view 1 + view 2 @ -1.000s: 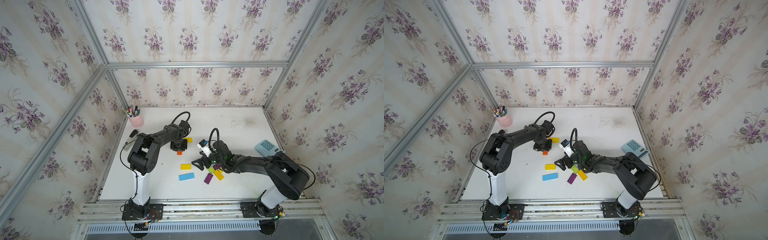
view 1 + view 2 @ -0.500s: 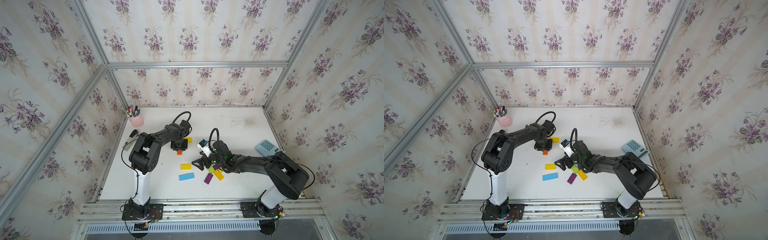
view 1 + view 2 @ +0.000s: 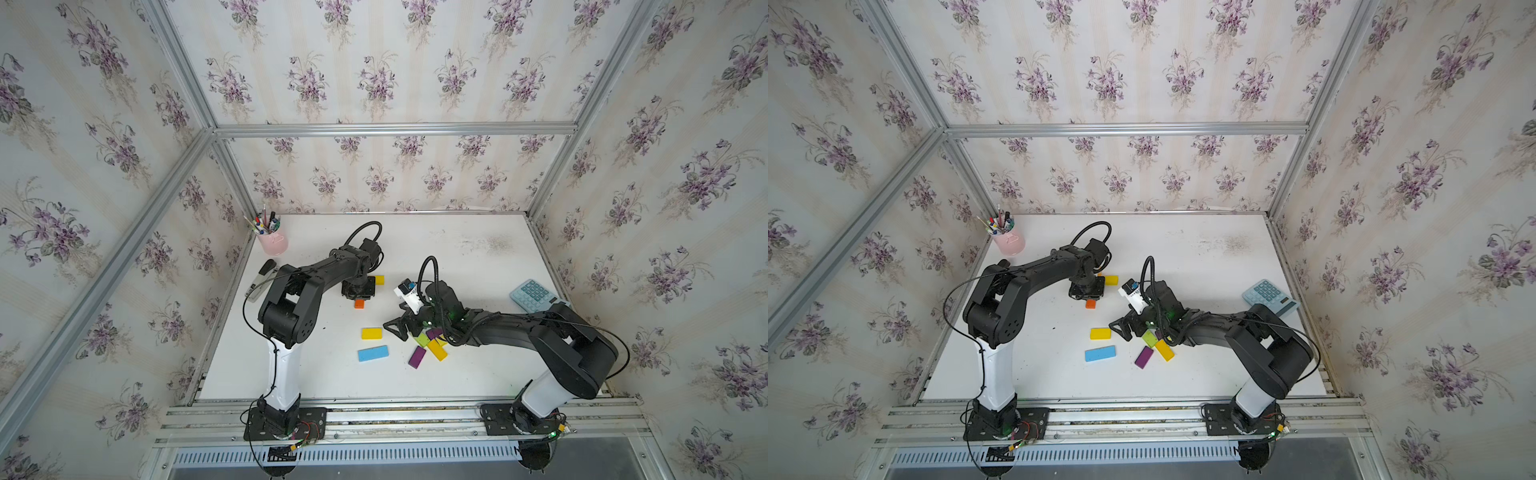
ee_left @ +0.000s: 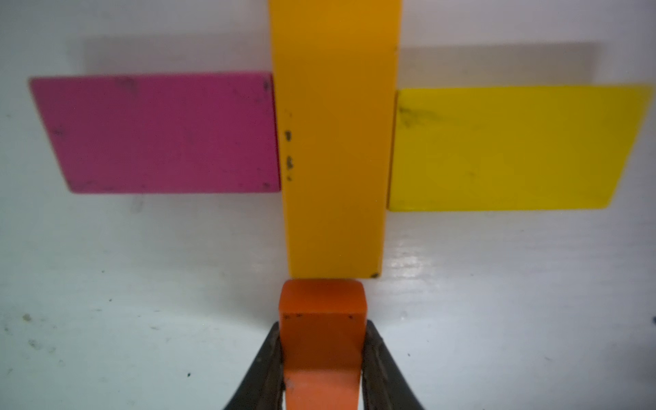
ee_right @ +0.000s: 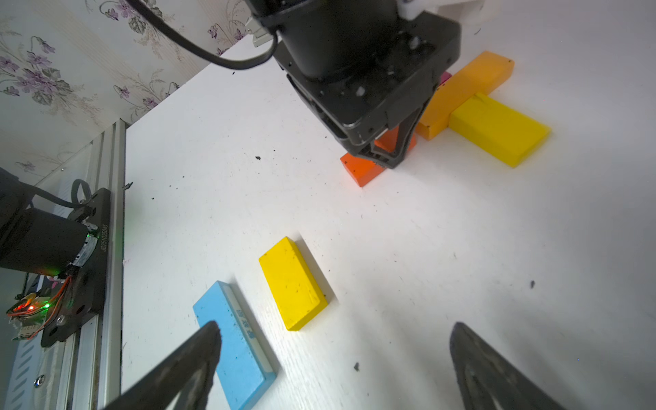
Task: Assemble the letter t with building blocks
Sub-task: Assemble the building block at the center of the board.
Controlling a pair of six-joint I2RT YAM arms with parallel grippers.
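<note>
Magenta block (image 4: 159, 133), amber block (image 4: 333, 142), orange block (image 4: 321, 340); wallpaper (image 3: 374, 62) bears purple flowers.

Matt black jaws of the left gripper (image 4: 322, 328) pinch an orange block (image 4: 321, 355) whose smooth, satin paint is chipped dark at the corners. Just beyond the jaws, the amber block (image 4: 333, 142), magenta block (image 4: 159, 135) and yellow block (image 4: 507, 149) wear the same scuffed coat, possibly over wood. The white bench (image 4: 142, 284) under them gleams faintly, flecked with grit.
</note>
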